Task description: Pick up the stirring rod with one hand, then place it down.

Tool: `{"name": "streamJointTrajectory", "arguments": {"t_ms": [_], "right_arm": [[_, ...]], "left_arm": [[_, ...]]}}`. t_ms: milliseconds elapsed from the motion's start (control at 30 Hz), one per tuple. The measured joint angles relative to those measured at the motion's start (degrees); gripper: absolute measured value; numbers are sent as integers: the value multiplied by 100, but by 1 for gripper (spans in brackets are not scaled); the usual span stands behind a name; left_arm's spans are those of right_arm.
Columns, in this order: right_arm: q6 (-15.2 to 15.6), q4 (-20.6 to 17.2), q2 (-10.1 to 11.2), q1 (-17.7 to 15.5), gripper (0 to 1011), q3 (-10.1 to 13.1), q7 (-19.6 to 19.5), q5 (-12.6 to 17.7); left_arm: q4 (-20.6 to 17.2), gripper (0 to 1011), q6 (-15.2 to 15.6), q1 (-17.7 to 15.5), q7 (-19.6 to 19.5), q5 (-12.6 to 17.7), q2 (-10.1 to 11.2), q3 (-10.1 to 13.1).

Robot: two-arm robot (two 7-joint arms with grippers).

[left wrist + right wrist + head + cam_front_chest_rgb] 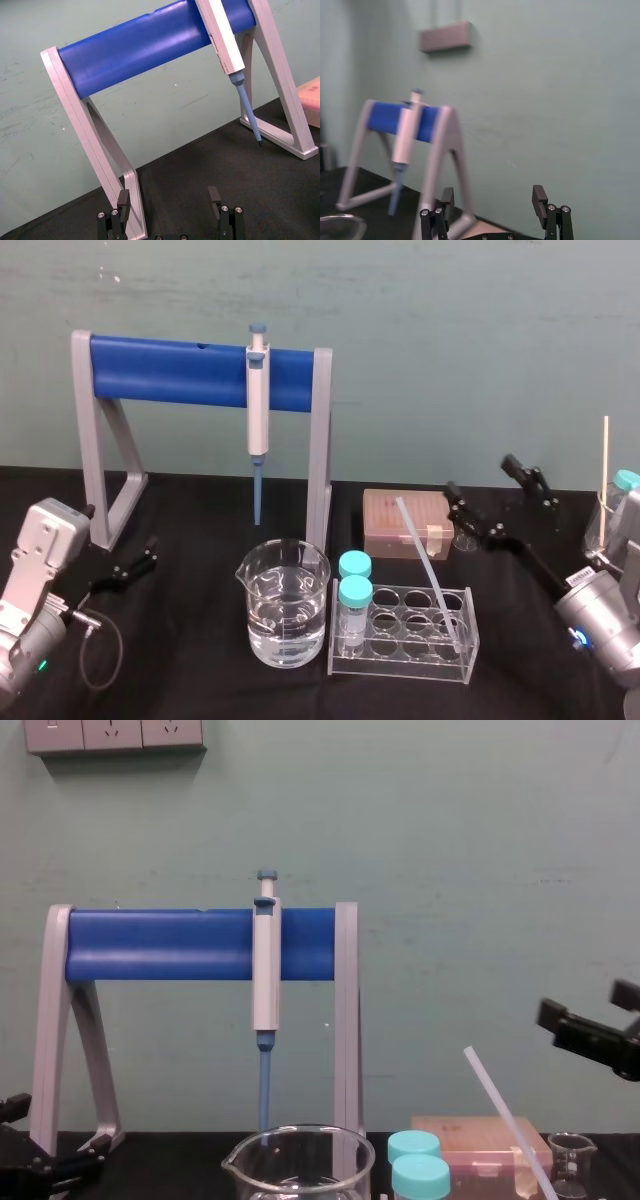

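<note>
The right gripper (482,478) is held wide open and empty, raised beside the rod (425,550), which is leaned in the rack (400,660). The left gripper (140,562) is parked open. Step 1, approach, is judged current; the jaws must next be aligned around the rod

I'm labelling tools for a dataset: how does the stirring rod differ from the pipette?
The stirring rod leans tilted in the clear tube rack; the pipette hangs upright on the blue stand. The stirring rod is translucent white and evenly thin; the pipette has a thicker pale body and a blue tip. Both are long and slender, and neither is held: the left gripper and right gripper are open, apart from them.
</note>
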Motion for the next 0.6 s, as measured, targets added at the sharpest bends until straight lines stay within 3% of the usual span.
{"name": "streamJointTrajectory", "arguments": {"t_ms": [67, 100, 133, 200, 367, 600], "right_arm": [[202, -26, -40, -26, 1003, 61, -159, -14], [456, -47, -78, -48, 1003, 117, -305, -14], [456, -47, -78, -48, 1003, 117, -305, -14], [964, -50, -142, -65, 1003, 203, -556, -18], [1495, -25, -211, -56, 1003, 275, -773, -102], [1592, 61, -225, -6, 1003, 269, -690, -175]], "left_arm": [[0, 1000, 0, 0, 0, 0, 0, 0], [0, 1000, 0, 0, 0, 0, 0, 0], [0, 1000, 0, 0, 0, 0, 0, 0], [0, 1001, 0, 0, 0, 0, 0, 0], [0, 1000, 0, 0, 0, 0, 0, 0], [0, 1000, 0, 0, 0, 0, 0, 0]]}}
